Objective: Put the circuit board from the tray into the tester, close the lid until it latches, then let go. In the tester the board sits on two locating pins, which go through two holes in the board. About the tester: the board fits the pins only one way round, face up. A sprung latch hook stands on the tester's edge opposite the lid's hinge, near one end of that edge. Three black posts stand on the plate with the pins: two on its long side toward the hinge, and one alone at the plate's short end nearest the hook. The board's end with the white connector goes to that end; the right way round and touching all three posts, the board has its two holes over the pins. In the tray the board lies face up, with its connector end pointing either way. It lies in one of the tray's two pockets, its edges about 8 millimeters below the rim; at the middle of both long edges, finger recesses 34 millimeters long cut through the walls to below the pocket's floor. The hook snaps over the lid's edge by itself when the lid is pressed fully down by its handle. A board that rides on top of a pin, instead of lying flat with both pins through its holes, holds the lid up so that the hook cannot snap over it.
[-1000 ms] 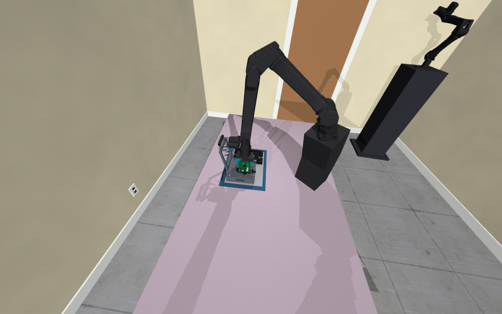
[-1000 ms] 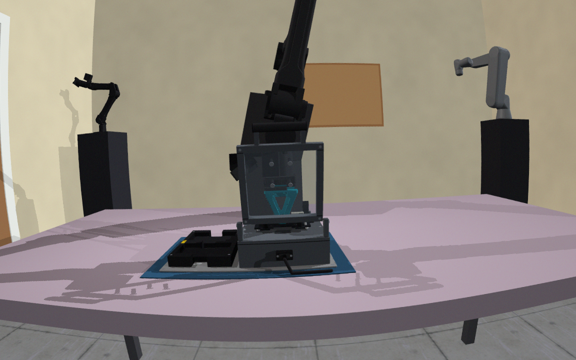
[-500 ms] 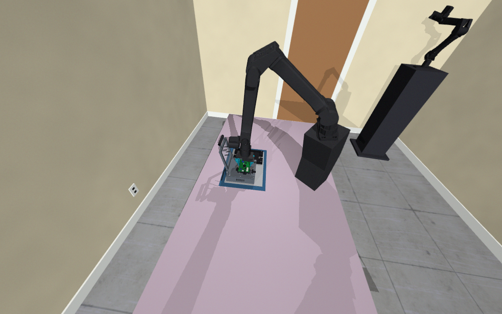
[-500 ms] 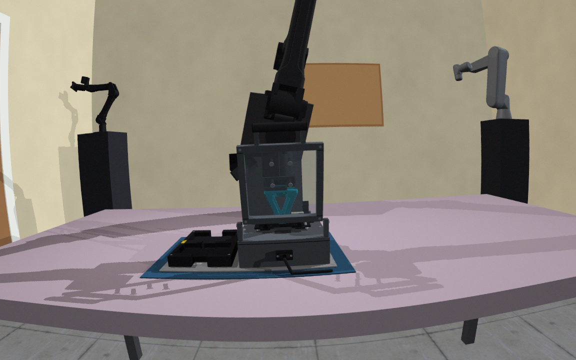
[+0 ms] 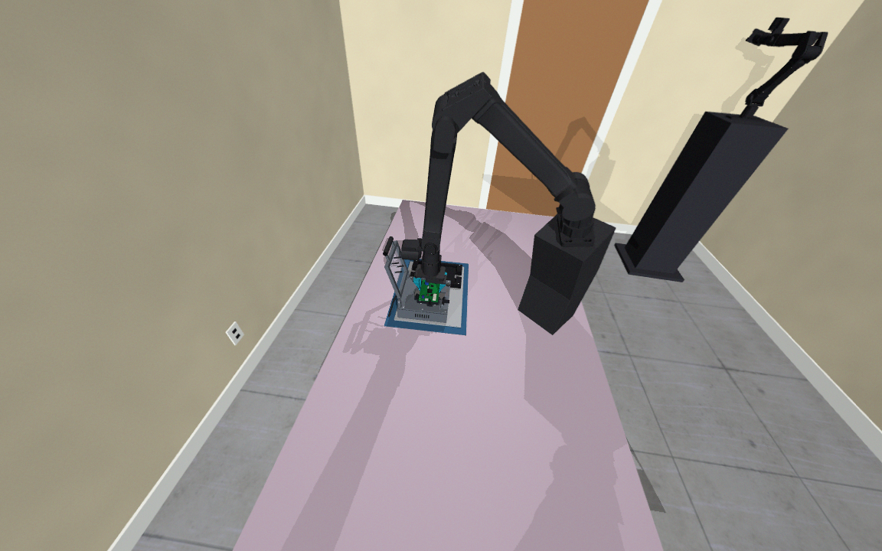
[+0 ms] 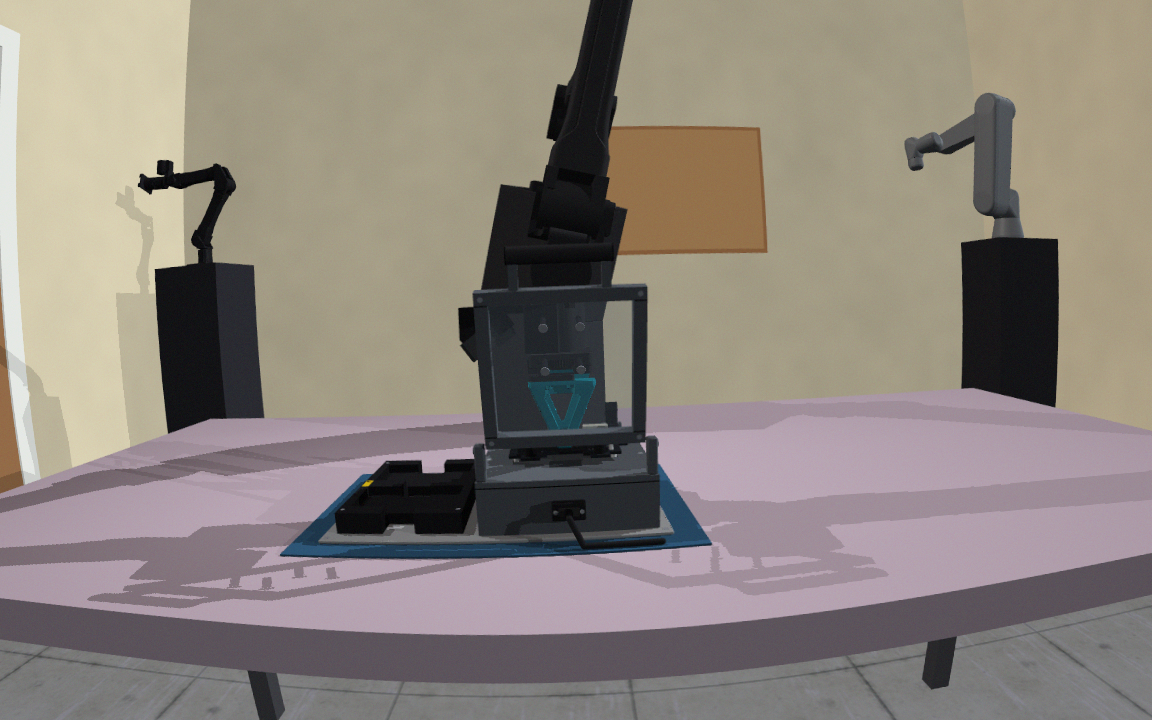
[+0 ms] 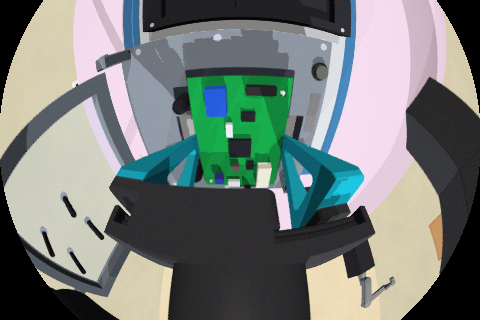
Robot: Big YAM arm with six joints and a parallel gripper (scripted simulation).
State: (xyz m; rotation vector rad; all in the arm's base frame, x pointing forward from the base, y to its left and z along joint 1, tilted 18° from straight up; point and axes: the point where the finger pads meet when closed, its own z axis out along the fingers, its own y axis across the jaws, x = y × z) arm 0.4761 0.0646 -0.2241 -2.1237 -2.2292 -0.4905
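My gripper (image 5: 429,282) (image 6: 566,438) (image 7: 240,140) is shut on the circuit board (image 5: 429,293) (image 7: 267,125), its teal fingertips at both long edges. The board is face up low over the tester (image 5: 423,316) (image 6: 517,510) (image 7: 155,110). Its white connector (image 7: 263,175) is toward the gripper body in the wrist view, away from the tray. Pins and holes are hidden, so I cannot tell whether it lies flat on them. The lid (image 5: 393,281) (image 6: 640,358) (image 7: 112,115) stands open, its handle (image 5: 388,246) (image 6: 558,254) up. I cannot make out the hook.
The black tray (image 5: 456,270) (image 6: 361,521) (image 7: 200,5) stands beside the tester, with no board visible in it. The raised lid stands close beside my gripper. A black cable (image 6: 620,542) runs from the tester's hinge side.
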